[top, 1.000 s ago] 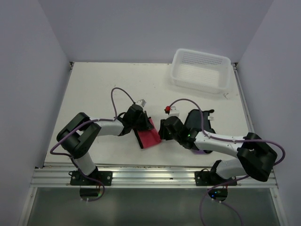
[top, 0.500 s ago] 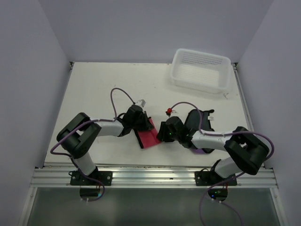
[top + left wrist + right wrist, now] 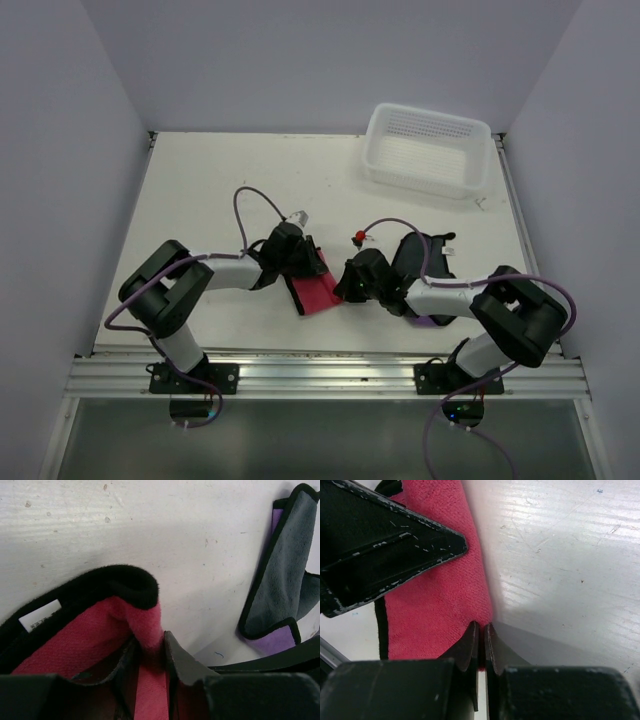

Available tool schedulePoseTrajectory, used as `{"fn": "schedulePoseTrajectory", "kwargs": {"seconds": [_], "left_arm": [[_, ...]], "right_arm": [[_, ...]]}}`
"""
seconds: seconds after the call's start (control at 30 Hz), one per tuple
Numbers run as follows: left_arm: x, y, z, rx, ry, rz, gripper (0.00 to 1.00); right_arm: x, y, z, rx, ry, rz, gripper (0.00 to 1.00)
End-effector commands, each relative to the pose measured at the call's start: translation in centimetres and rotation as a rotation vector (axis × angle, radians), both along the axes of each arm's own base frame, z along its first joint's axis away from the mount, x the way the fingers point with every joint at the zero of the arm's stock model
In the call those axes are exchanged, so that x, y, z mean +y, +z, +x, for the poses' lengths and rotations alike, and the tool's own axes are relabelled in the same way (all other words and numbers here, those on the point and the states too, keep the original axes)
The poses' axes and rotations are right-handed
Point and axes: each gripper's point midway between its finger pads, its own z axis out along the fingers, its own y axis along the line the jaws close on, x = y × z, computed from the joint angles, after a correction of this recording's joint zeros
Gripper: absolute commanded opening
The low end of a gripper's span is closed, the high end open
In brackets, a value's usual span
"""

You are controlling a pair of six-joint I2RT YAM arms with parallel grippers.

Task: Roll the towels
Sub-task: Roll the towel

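1. Change: compared with one second ago, the right gripper has gone from apart to pressed together at the right edge of the pink-red towel. In the right wrist view its fingertips meet with only a thin line between them, apparently pinching the towel's edge; the cloth between the tips cannot be confirmed.
2. Change: the right arm has drawn its forearm leftward and lower over the counter since then, and its wrist now sits just beside the towel.
3. Left gripper: its jaws stand slightly apart around a raised fold of pink-red cloth. The black-bordered hem curls over above the fingertips. Whether the fold is firmly clamped or being let go cannot be told.
4. Meaning for the task: both grippers are on the same towel, one at each side. Judged from this, the roll is being started or re-gripped; the towel is still mostly flat.
5. Location: the pink-red towel lies near the counter's front centre, between the two wrists. The purple towel, grey-faced with black trim, lies crumpled to the right, partly under the right arm.
6. The white perforated basket stands at the far right, well apart.
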Motion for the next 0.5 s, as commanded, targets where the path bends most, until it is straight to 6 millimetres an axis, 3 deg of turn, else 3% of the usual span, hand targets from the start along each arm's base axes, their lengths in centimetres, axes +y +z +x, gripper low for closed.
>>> {"fn": "schedulePoseTrajectory", "kwargs": {"seconds": [0.0, 0.17, 0.27, 0.47], "left_arm": [[2.3, 0.2, 0.7, 0.014, 0.042, 0.093, 0.30], [2.8, 5.1, 2.9, -0.070, 0.068, 0.085, 0.48], [3.4, 7.3, 2.9, -0.078, 0.073, 0.102, 0.54], [2.2, 11.1, 2.3, -0.085, 0.052, -0.002, 0.54]], "right_arm": [[-1.2, -1.3, -0.3, 0.005, -0.003, -0.057, 0.00], [-1.3, -1.1, 0.3, -0.008, -0.022, -0.082, 0.00], [-1.5, -1.1, 0.6, -0.014, -0.037, -0.091, 0.00], [-1.4, -1.0, 0.9, -0.024, -0.043, -0.095, 0.00]]}}
